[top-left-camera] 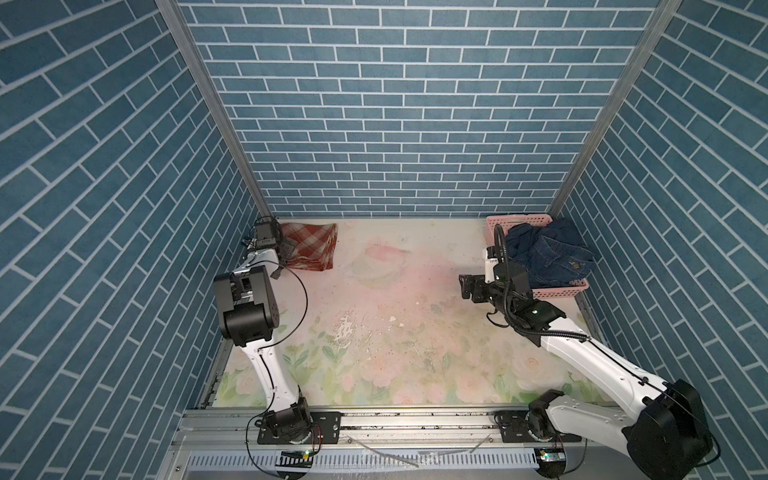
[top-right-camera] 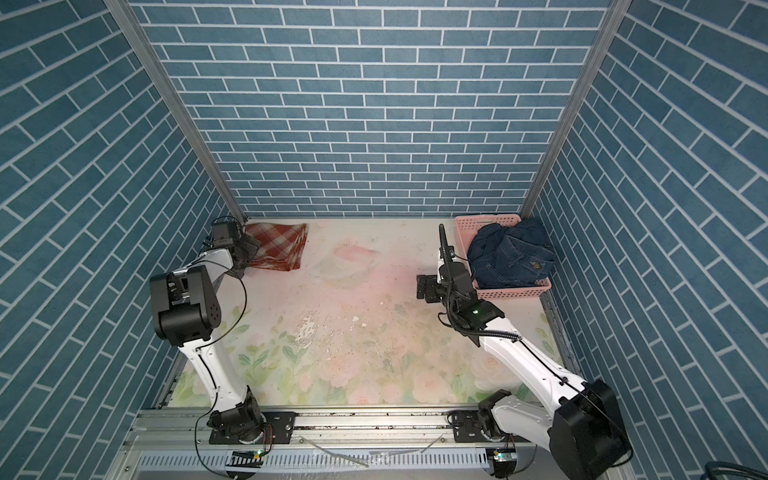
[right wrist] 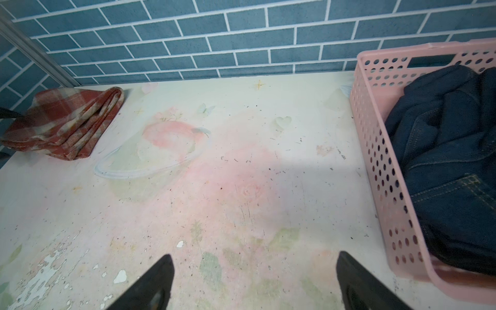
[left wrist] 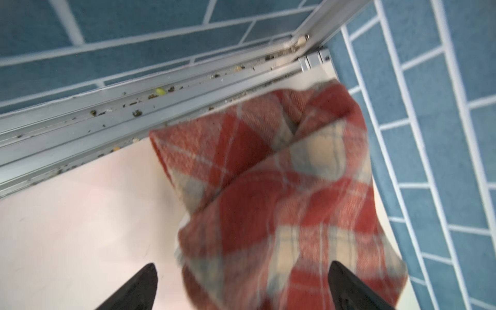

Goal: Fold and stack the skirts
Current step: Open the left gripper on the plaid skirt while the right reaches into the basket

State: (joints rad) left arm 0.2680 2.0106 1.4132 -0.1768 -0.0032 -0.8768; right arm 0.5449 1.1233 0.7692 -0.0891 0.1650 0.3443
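The rust-red and cream plaid skirt (top-left-camera: 313, 245) (top-right-camera: 280, 245) lies folded in the table's far left corner. My left gripper (top-left-camera: 286, 251) (left wrist: 243, 268) hovers over its near-left edge, jaws wide apart, and the blurred cloth (left wrist: 281, 188) lies loose beneath and between them. Dark blue denim skirts (top-left-camera: 548, 253) (top-right-camera: 509, 255) (right wrist: 451, 161) are heaped in the pink basket at the far right. My right gripper (top-left-camera: 465, 286) (right wrist: 253, 260) is open and empty above bare table, just left of the basket's near corner. In the right wrist view the plaid skirt (right wrist: 67, 128) shows its stacked layers.
The pink perforated basket (top-left-camera: 557, 293) (top-right-camera: 515, 293) (right wrist: 375, 139) stands against the right wall. Blue brick-patterned walls enclose three sides. A metal rail (left wrist: 134, 120) with crumbs runs along the left table edge. The floral tabletop (top-left-camera: 395, 316) has chipped paint in the middle.
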